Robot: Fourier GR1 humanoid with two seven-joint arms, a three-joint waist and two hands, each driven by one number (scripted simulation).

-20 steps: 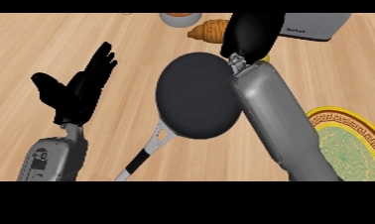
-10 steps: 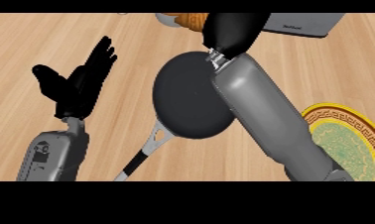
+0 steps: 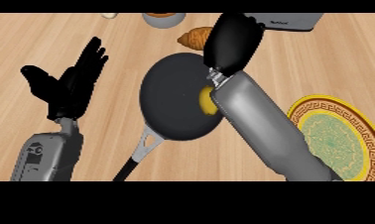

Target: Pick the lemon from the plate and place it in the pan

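Head view; right hand (image 3: 233, 42) beyond pan (image 3: 172, 101); lemon (image 3: 207, 101) inside

Two smooth grey forearms, rounded casings, left forearm (image 3: 47, 154) bearing small dark markings (illegible), matte black left hand (image 3: 70, 85), glossy black right hand (image 3: 233, 43), metallic wrist joints

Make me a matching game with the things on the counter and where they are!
Things:
1. lemon
2. plate
3. croissant
4. left hand

Places:
A. at the view's right edge
B. in the pan
C. at the view's left, open
D. beyond the pan, near the top

Pairs: 1-B, 2-A, 3-D, 4-C
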